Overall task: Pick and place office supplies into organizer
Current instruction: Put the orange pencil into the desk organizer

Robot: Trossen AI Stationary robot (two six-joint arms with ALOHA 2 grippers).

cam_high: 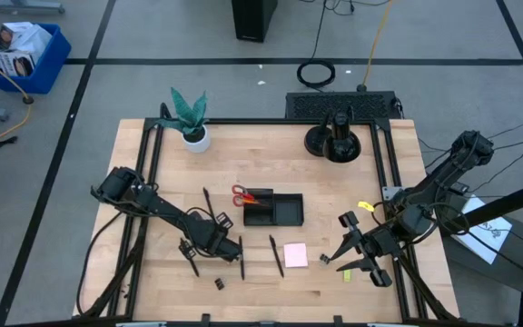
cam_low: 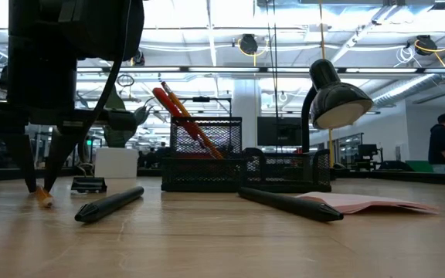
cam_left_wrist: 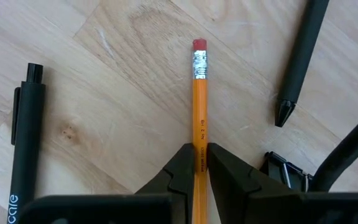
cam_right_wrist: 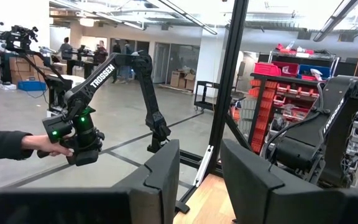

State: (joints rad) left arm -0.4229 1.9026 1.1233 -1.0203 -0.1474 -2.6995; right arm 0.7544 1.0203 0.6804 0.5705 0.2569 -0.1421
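Closest to my left wrist lens, the left pincer [cam_left_wrist: 201, 163] is clamped on an orange pencil [cam_left_wrist: 199, 112], both fingertips pressed against its shaft with the eraser end pointing ahead over the bare wood. Just to one side of the jaws sits a binder clip [cam_left_wrist: 286, 174], and flanking the pencil are two black pens [cam_left_wrist: 25, 143], so I worry the fingers could snag the clip or nudge a pen if I lift off-line. My grip looks thin, and the pencil may pivot or slip. Farther off, the organizer [cam_high: 273, 210] waits beyond the gripper, scissors [cam_high: 242, 194] already in it. My right pincer [cam_right_wrist: 199, 180] hovers parted, holding nothing, well apart.
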